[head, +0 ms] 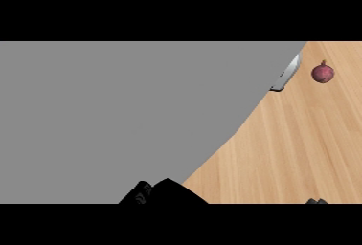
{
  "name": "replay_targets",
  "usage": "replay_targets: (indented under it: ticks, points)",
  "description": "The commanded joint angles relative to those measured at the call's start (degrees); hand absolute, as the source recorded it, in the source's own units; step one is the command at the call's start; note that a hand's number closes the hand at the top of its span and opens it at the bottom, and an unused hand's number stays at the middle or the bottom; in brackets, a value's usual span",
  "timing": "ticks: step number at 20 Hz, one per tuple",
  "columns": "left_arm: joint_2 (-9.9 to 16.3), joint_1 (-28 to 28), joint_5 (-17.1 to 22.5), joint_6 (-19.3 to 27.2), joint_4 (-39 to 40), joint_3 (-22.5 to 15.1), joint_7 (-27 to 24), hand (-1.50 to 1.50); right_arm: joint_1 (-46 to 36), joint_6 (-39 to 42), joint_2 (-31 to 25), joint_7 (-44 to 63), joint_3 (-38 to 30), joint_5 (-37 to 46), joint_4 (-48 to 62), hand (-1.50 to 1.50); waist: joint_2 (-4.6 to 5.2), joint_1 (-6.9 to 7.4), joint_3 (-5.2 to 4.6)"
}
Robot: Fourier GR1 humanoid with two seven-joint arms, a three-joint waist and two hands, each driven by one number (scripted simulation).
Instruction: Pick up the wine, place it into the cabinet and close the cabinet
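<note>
A large flat grey cabinet door fills the left and middle of the head view. Its curved-looking edge runs from the top right down to the lower middle. A silver knife-like blade lies on the wood at that edge near the top right. My left hand shows as a black shape at the lower edge, right against the bottom of the grey door. Only a small black tip of my right hand peeks in at the lower right. No wine bottle is in view; the door hides whatever lies behind it.
A dark red round vegetable with a small stem lies on the wooden counter at the top right, just beyond the blade. Bare wood shows to the right of the door.
</note>
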Motion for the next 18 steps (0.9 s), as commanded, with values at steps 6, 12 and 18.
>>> replay_targets:
  ticks: [6,12,18]
  points:
    - [5.8,4.0,8.8,-13.4,4.1,11.3,0.9,1.50,-17.6,-9.6,0.3,-9.1,-1.2,1.9,25.6,1.50,0.51,0.74,0.02]
    - [7.1,2.5,13.7,-19.5,9.0,16.4,1.8,1.50,-23.8,-13.7,0.3,-18.1,-3.0,-4.7,42.6,1.50,1.00,1.24,0.00]
    - [7.4,6.6,13.1,-19.9,6.5,19.2,2.9,1.50,-25.8,-7.3,0.3,-29.1,-11.2,-5.9,61.1,1.50,1.15,1.97,0.10]
